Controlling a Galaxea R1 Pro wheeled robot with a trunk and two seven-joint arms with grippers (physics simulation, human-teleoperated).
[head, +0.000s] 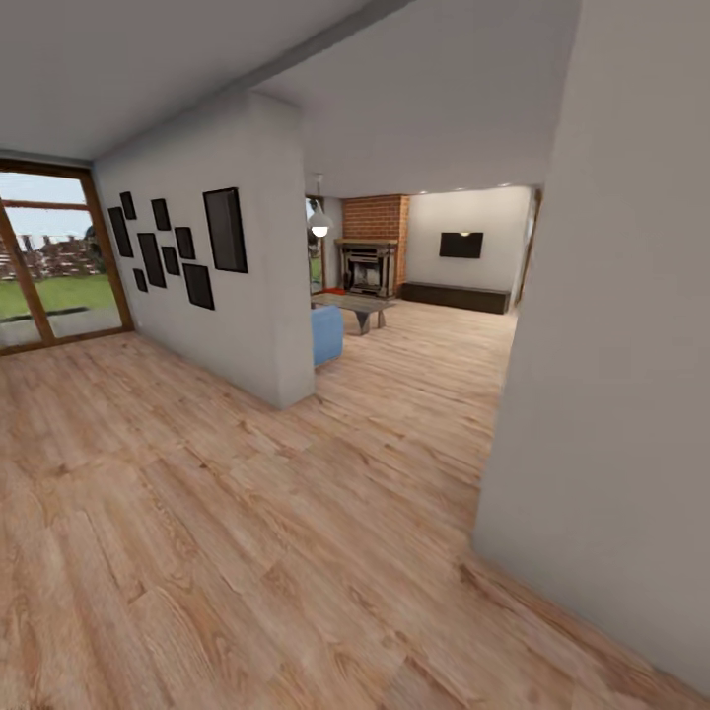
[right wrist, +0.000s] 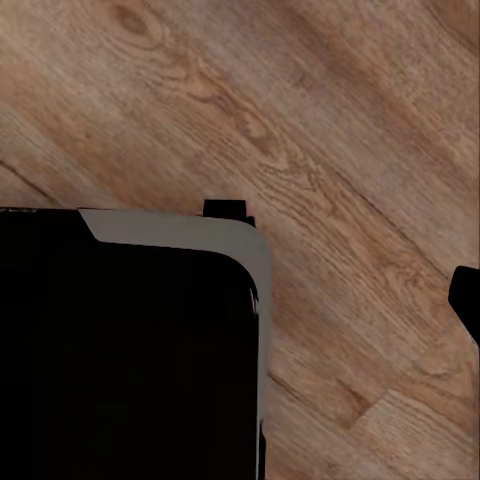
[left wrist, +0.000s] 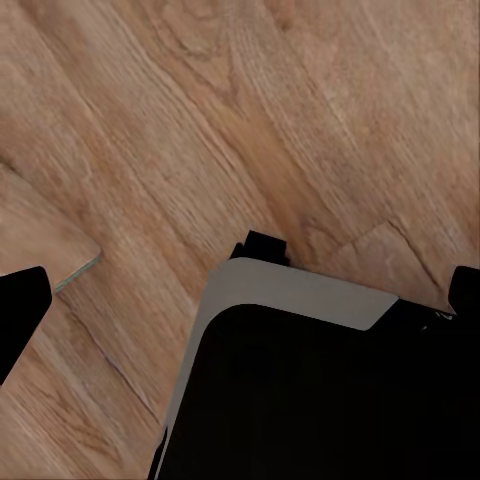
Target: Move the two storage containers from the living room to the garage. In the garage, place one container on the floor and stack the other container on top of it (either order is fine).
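Plank floor [head: 247,552] runs wide and bare from the camera toward the living room [head: 434,296].

Right of the path a white wall [head: 611,394] ends in a sharp corner; left of it a partition wall [head: 251,296] carries nine dark frames [head: 225,230]. Between the two lies an open passage. Beyond it stand one blue sofa [head: 327,333], one low table [head: 357,308], one brick fireplace [head: 370,261] and one wall screen [head: 461,245]. Glass doors [head: 49,261] close the far left. A small red shape by the fireplace is too small to identify as a container. Both wrist views look down at planks past the robot's dark base [left wrist: 300,390]; left fingertips [left wrist: 20,310] sit far apart, so that gripper is wide, while one right fingertip [right wrist: 466,300] leaves that gripper's state unclear.
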